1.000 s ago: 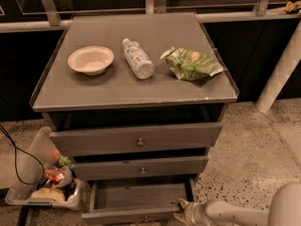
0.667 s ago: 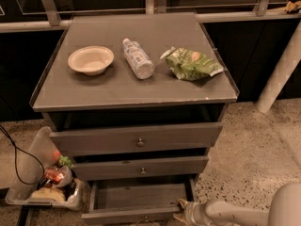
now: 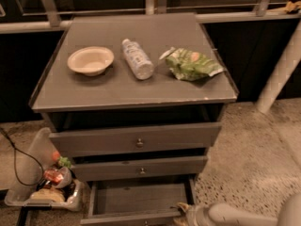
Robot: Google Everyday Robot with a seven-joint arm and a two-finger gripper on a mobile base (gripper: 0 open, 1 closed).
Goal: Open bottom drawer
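grey bottom drawer (image 3: 141,197) sits pulled out, a little further than a second ago; claw (image 3: 185,213) at lower right by its front corner, grip impossible to tell; opening still under way.

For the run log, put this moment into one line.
bottom drawer: pulled out, tray showing | gripper: low at its front right corner | cabinet top: bowl, bottle, green bag

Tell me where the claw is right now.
In the camera view the claw sits low at the bottom edge, right of centre, at the right front corner of the pulled-out bottom drawer.
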